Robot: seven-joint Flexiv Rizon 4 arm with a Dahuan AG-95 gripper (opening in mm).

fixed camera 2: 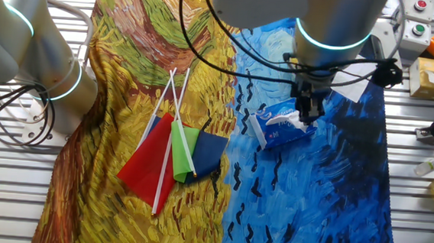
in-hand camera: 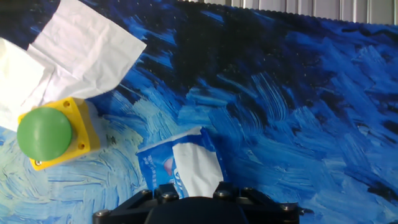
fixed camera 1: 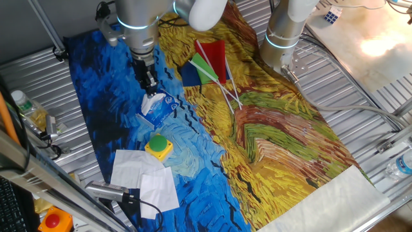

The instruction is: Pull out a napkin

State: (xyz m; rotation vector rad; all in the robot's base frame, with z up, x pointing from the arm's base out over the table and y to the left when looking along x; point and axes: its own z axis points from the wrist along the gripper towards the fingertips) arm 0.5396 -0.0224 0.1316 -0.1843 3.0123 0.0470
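A blue tissue packet (fixed camera 1: 159, 108) lies on the blue part of the painted cloth; it also shows in the other fixed view (fixed camera 2: 278, 127) and the hand view (in-hand camera: 163, 167). A white napkin (in-hand camera: 198, 169) sticks up out of its slot, forming a small peak (fixed camera 1: 153, 99) (fixed camera 2: 284, 120). My gripper (fixed camera 1: 150, 87) (fixed camera 2: 308, 112) hangs straight above the packet, its fingers close together on the napkin's top. In the hand view the fingertips show at the bottom edge, and the napkin runs up to the hand's base.
A yellow button box with a green button (fixed camera 1: 158, 147) (in-hand camera: 53, 132) stands near the packet. Two loose white napkin sheets (fixed camera 1: 136, 169) (in-hand camera: 81, 43) lie beyond it. Small flags on sticks (fixed camera 1: 209, 64) (fixed camera 2: 173, 153) lie mid-cloth. A second arm (fixed camera 1: 286, 32) stands at the cloth's edge.
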